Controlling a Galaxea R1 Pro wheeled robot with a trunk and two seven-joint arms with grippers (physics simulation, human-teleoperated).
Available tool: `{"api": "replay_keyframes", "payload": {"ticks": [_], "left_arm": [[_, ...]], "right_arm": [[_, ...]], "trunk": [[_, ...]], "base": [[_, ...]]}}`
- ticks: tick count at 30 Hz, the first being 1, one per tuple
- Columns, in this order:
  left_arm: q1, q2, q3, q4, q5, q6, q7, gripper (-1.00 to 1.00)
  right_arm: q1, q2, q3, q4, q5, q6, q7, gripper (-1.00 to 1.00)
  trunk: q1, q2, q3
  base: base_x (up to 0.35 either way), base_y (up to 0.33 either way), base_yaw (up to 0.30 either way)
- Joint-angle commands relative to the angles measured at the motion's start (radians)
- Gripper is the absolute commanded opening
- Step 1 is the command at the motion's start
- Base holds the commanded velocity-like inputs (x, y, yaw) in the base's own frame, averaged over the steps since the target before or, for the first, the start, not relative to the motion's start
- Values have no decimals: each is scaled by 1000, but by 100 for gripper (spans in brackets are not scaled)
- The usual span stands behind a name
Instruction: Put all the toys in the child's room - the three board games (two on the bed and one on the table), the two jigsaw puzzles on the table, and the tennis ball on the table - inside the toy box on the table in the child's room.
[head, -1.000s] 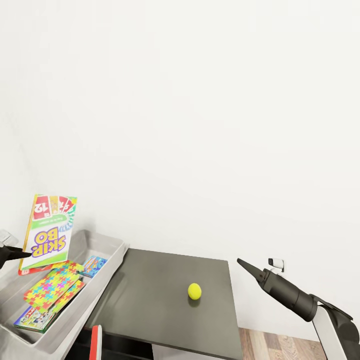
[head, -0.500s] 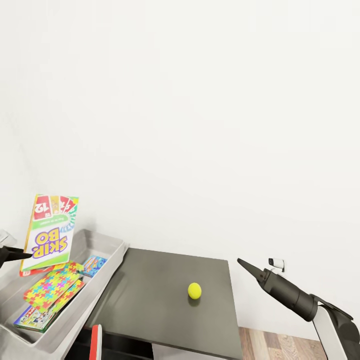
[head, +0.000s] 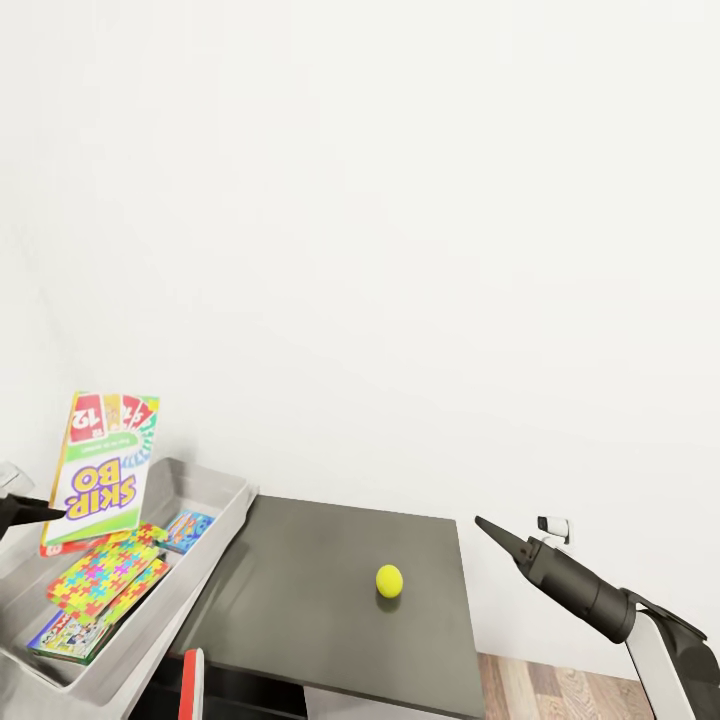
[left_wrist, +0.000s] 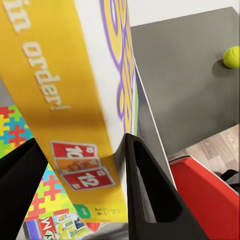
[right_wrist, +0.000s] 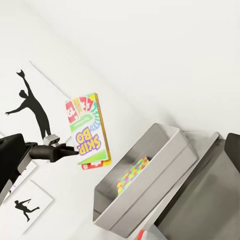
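My left gripper (left_wrist: 75, 165) is clamped on the lower edge of the Skip-Bo box (head: 102, 468), one dark finger (left_wrist: 150, 190) on each face, holding it upright above the near end of the grey toy box (head: 215, 525). Over the last second the box has sunk slightly and drifted a touch toward the dark table section, so I judge the lowering is under way. Beneath it lie a jigsaw puzzle (head: 105, 572) and another game box (head: 68, 632). My right gripper (head: 483, 527) hangs apart, its fingers wide open and holding nothing. The tennis ball (head: 389, 580) still waits on the dark table section (head: 300, 610).
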Motion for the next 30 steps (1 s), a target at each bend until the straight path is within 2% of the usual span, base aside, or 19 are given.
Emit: {"api": "replay_keyframes", "payload": {"ticks": [1, 10, 13, 16, 19, 30], "left_arm": [[-1, -1, 3, 6, -9, 11, -12, -100], [-2, -5, -1, 34, -12, 11, -21, -100], [-2, -9, -25, 49, -37, 11, -20, -100], [-2, -12, -44, 54, -78, 12, -20, -100], [-4, -27, -61, 37, -93, 29, -31, -100], [-4, -29, -124, 5, -154, 16, -25, -100]], "right_arm": [[0, 0, 0, 0, -4, 6, 1, 100], [0, -2, 0, 0, -5, 7, 3, 100], [0, -2, 0, 0, -5, 6, 5, 100], [0, -2, 0, 0, -6, 6, 8, 100], [-1, -1, -1, 1, -3, 6, 7, 100], [-1, 4, -1, 2, -4, 6, 10, 100]], "trunk": [[0, -1, -1], [0, -1, -1], [0, -1, -1], [0, -1, -1], [0, -1, -1], [0, -1, -1]], "base": [[0, 0, 0], [0, 0, 0], [0, 0, 0], [0, 0, 0], [0, 0, 0], [0, 0, 0]]}}
